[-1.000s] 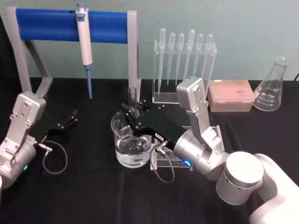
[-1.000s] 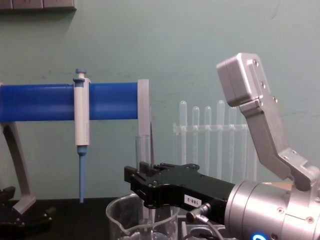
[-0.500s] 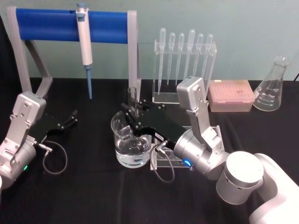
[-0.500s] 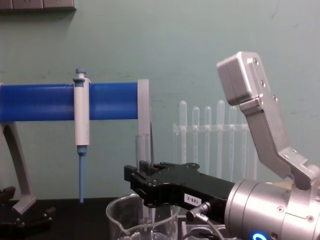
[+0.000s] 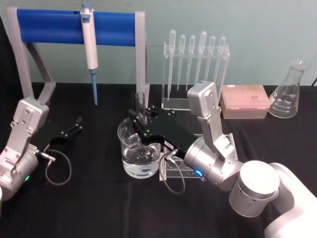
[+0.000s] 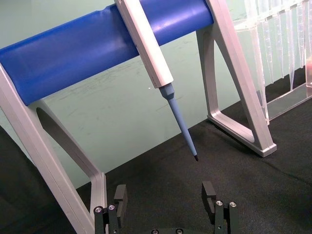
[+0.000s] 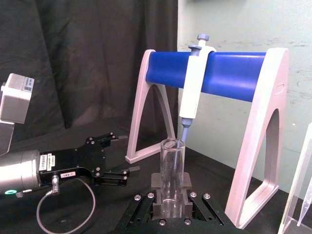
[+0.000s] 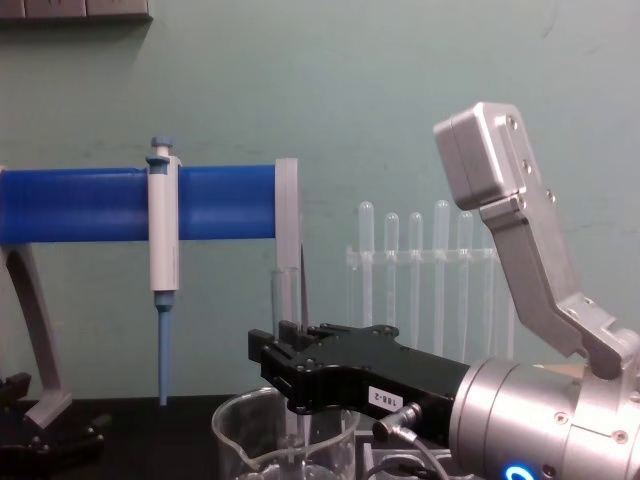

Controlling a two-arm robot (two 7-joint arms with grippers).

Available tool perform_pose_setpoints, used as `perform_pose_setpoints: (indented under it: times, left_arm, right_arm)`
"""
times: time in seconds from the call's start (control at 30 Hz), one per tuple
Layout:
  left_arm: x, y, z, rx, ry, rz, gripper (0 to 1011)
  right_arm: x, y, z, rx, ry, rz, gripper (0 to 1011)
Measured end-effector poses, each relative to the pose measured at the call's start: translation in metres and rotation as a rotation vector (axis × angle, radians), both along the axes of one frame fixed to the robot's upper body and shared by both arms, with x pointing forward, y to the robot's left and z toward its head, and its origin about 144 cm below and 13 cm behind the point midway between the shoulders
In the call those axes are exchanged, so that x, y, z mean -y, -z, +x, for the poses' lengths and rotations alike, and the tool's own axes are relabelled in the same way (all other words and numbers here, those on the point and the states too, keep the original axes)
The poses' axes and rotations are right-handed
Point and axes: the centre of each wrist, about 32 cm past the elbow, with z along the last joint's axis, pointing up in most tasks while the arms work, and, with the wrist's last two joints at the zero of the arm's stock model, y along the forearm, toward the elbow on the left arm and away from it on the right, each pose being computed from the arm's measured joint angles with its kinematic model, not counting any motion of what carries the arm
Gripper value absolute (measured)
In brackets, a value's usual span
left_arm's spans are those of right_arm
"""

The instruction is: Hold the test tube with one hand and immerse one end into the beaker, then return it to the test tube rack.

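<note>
The test tube (image 5: 141, 103) stands upright over the far side of the beaker (image 5: 132, 159), which holds some clear liquid. My right gripper (image 5: 141, 119) is shut on the test tube's middle, reaching in from the right. In the chest view the test tube (image 8: 284, 298) rises above the black gripper (image 8: 272, 362) and runs down behind the beaker's rim (image 8: 240, 418); its lower end is hidden. The right wrist view shows the test tube (image 7: 172, 168) clamped between the fingers (image 7: 157, 207). My left gripper (image 5: 74, 126) rests open at the left, its fingers (image 6: 120, 197) spread on nothing.
A blue-barred stand (image 5: 74, 26) with a hanging white pipettor (image 5: 90, 47) is at the back left. A pipette rack (image 5: 195, 69), a pink tip box (image 5: 245, 100) and a conical flask (image 5: 289, 91) line the back right. A clear holder (image 5: 174, 171) lies under my right arm.
</note>
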Motion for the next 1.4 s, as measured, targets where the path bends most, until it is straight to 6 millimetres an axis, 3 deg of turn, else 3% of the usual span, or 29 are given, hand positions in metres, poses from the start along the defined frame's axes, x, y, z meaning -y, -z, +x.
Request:
perform_pose_setpoints:
  times: [1.4]
  left_arm:
    - [0.0,0.0,0.0,0.0,0.0,0.0,1000]
  right_arm:
    - [0.0,0.0001,0.0,-0.001,0.0,0.0,225]
